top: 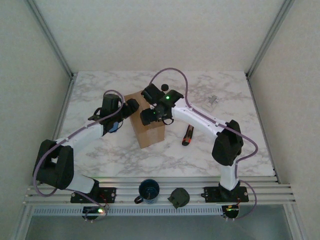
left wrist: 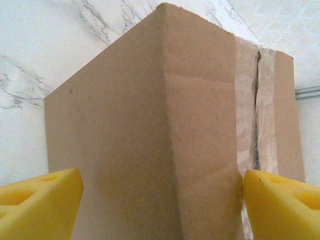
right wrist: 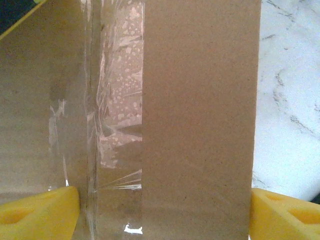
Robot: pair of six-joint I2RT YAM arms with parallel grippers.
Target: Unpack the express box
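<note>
Top external view: the express box [top: 148,132] is seen standing on the counter [top: 240,150] with the left hand [left wrist: 162,207] and right hand [right wrist: 162,212] spread open over its top, nothing gripped; if the taped seam [left wrist: 257,100] were pried from one side only, the box could be tipped or dragged.

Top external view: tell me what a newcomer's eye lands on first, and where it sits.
The brown express box sits in the middle of the marble table, both arms bent in over it. The left gripper and right gripper each straddle it, yellow fingers wide apart; neither clamps it. Clear tape along its seam looks split.
</note>
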